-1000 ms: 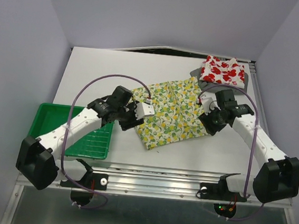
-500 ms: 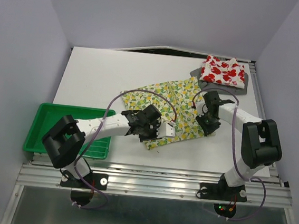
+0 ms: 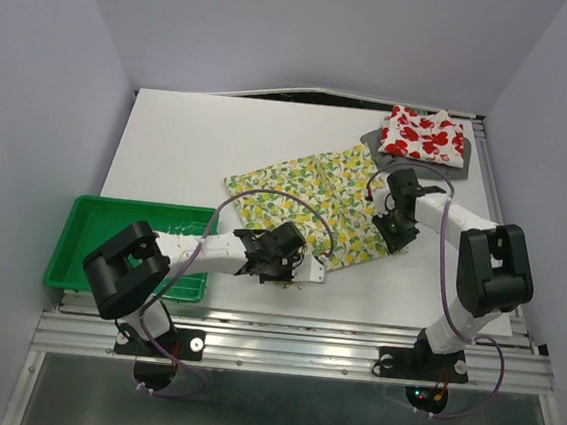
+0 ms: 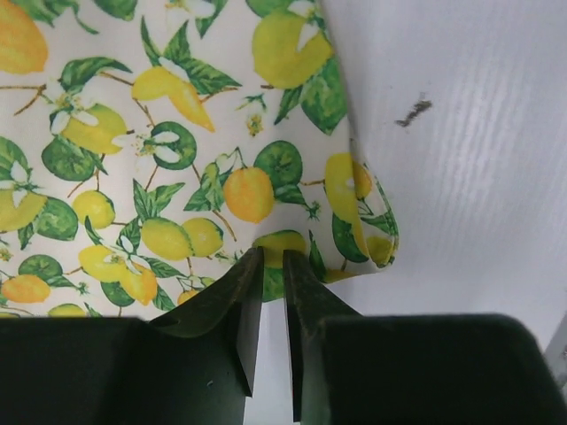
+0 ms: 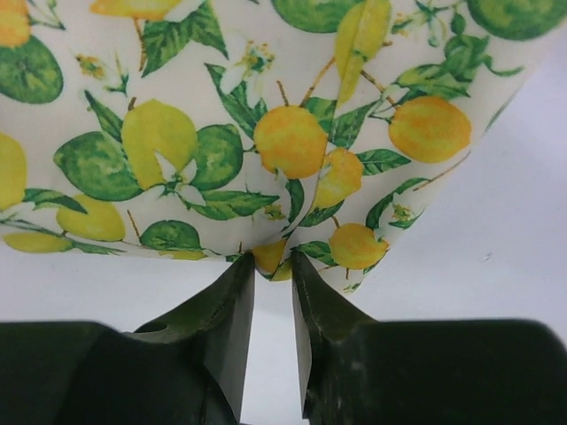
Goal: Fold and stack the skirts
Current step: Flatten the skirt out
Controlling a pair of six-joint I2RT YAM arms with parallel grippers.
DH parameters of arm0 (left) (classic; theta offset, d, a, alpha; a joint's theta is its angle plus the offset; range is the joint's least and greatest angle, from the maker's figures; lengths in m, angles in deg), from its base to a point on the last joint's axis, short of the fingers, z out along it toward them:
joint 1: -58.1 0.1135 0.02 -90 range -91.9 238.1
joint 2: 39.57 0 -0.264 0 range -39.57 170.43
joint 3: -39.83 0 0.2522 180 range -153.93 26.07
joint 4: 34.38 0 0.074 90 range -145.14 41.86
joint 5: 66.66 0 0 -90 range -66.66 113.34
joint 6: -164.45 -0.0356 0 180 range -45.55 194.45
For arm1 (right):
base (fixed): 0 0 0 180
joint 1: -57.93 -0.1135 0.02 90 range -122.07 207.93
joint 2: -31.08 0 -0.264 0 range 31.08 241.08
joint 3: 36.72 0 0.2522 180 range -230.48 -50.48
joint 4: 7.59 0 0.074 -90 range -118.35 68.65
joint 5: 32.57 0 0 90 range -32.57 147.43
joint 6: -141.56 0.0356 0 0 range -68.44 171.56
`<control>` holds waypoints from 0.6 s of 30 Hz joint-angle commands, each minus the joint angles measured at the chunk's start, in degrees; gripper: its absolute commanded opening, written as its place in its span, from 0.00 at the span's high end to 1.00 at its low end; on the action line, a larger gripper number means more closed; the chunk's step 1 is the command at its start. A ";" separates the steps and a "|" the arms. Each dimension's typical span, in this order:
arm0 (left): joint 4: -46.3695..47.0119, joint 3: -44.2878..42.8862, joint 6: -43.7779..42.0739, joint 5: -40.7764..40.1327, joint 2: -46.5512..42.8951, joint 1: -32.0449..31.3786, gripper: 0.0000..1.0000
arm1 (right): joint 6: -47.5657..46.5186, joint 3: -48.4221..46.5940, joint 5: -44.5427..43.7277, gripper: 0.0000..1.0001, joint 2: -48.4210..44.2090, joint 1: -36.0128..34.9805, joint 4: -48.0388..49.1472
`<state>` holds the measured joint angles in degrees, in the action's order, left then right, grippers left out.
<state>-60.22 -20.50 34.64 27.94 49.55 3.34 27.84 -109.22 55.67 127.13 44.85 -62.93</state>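
Observation:
The lemon skirt (image 3: pixel 315 198) lies spread flat in the middle of the table. My left gripper (image 3: pixel 297 263) is at its near corner, and in the left wrist view (image 4: pixel 273 255) the jaws are closed to a narrow slit on the skirt's hem (image 4: pixel 275 241). My right gripper (image 3: pixel 391 229) is at the skirt's right corner, and in the right wrist view (image 5: pixel 273 264) the jaws pinch the puckered hem (image 5: pixel 269 257). The red-print skirt (image 3: pixel 424 135) lies folded at the back right on top of the grey skirt (image 3: pixel 375 140).
A green plastic tray (image 3: pixel 80 243) sits at the near left, beside the left arm. The metal rail (image 3: pixel 293 324) runs along the table's near edge, just in front of the left gripper. The table's right edge is next to the folded stack.
My left arm has swung from the skirt's left side to its near corner and closed on the hem. The skirt's left corner now shows uncovered. The right gripper has lowered onto the skirt's right corner.

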 commanded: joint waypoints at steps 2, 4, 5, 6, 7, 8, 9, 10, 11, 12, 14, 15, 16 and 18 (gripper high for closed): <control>-7.43 0.96 1.48 1.45 -5.00 -5.61 0.71 | 2.19 -5.85 1.14 0.68 0.98 0.51 1.51; -9.18 -1.15 2.63 2.51 -7.38 -5.71 0.66 | 3.59 -9.10 4.99 0.65 -0.24 0.51 -0.86; -11.19 -2.46 3.42 2.61 -8.34 -5.62 0.62 | 4.38 -10.24 5.36 0.59 -0.77 0.51 -1.48; -12.17 -3.00 3.43 2.69 -9.22 -5.62 0.60 | 4.56 -11.12 5.45 0.54 -1.47 0.51 -1.83; -13.66 -3.44 3.69 2.61 -11.32 -5.53 0.58 | 4.65 -12.44 5.28 0.49 -2.87 1.04 -2.10; -14.11 -3.70 3.86 2.35 -12.38 -5.53 0.55 | 4.65 -13.06 5.10 0.45 -3.23 1.04 -2.01; -14.55 -4.23 4.47 2.26 -14.05 -5.36 0.51 | 4.57 -13.59 4.84 0.41 -3.41 1.91 -2.10; -14.99 -4.41 4.74 2.17 -14.67 -5.09 0.50 | 4.57 -14.20 4.57 0.40 -3.07 1.92 -2.10; -15.60 -4.67 5.09 2.17 -15.11 -4.66 0.49 | 4.57 -15.25 4.57 0.41 -2.54 2.79 -2.10; -15.87 -5.02 5.10 2.43 -15.55 -3.26 0.48 | 4.48 -15.61 4.48 0.41 -1.93 3.41 -2.19; -16.57 -5.11 4.05 2.08 -15.73 -2.02 0.47 | 4.39 -16.32 3.61 0.42 0.62 3.41 -2.01; -16.49 -4.42 3.17 1.30 -16.08 -1.75 0.46 | 4.74 -16.41 3.61 0.43 1.41 4.02 -2.01; -16.23 -3.98 1.60 -0.02 -16.35 -1.75 0.46 | 4.83 -16.58 3.78 0.43 3.07 4.03 -2.01; -15.96 -3.01 0.27 -0.47 -17.13 -1.66 0.45 | 5.09 -16.93 3.96 0.43 4.67 4.55 -1.66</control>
<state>-74.16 -24.08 37.65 28.75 34.26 1.40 31.90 -124.70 59.54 128.29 48.37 -64.33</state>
